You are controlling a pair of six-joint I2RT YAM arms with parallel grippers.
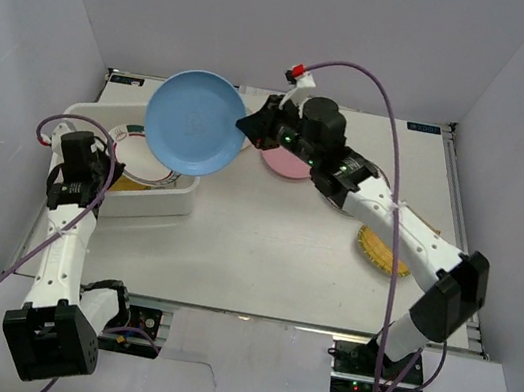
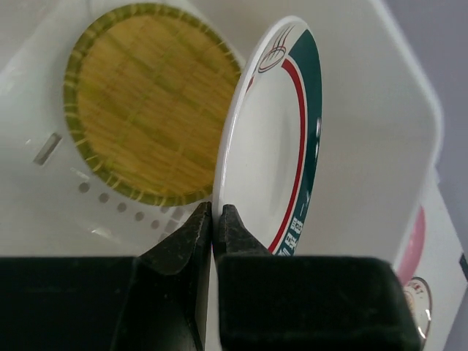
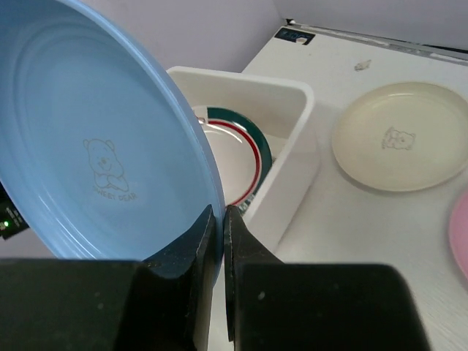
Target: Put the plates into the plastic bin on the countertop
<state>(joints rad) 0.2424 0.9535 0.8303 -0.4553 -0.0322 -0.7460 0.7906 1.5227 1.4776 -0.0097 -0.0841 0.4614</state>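
My right gripper point(image 1: 250, 125) is shut on the rim of the blue plate point(image 1: 194, 121) and holds it tilted in the air above the right end of the white plastic bin point(image 1: 89, 111). The wrist view shows the jaws point(image 3: 223, 212) pinching the blue plate point(image 3: 95, 146). My left gripper point(image 2: 217, 212) is shut on the edge of the white plate with a green-red rim point(image 2: 270, 146), held on edge inside the bin point(image 2: 380, 146). A yellow woven plate point(image 2: 150, 102) lies flat on the bin floor.
On the countertop point(image 1: 263, 247) lie a pink plate point(image 1: 283, 164) by the right wrist, a second yellow woven plate point(image 1: 381, 251) under the right forearm, and a cream plate point(image 3: 398, 135) beyond the bin. Grey walls enclose three sides.
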